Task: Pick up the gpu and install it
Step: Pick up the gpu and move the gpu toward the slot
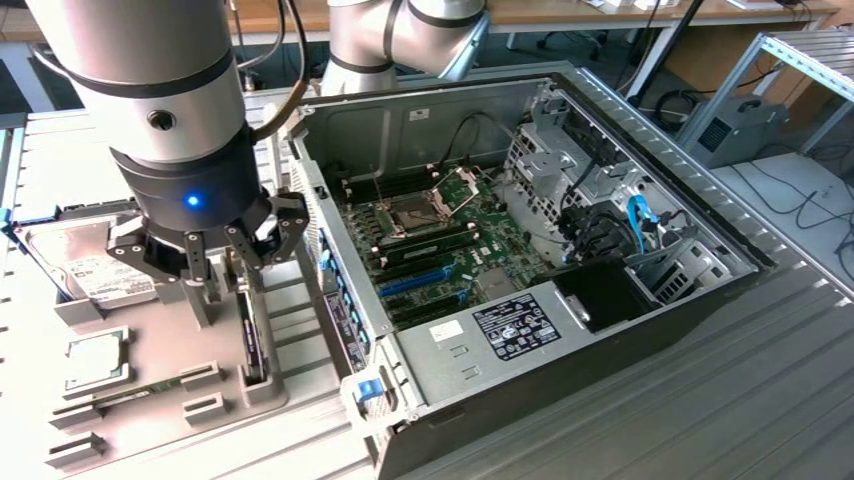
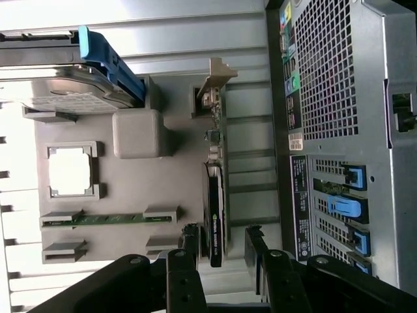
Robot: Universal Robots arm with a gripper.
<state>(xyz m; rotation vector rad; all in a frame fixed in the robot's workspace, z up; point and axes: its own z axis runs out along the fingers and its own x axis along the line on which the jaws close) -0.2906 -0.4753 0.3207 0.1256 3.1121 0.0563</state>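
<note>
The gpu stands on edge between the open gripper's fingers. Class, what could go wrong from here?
The gpu sits nearer one finger of the gripper, so closing may tip it. The fingers flank its end far from the bracket, so it might swing when lifted.

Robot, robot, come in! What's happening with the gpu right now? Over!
End effector open, straddling the gpu. It stands on edge in its holder, not lifted. Computer case open alongside.
</note>
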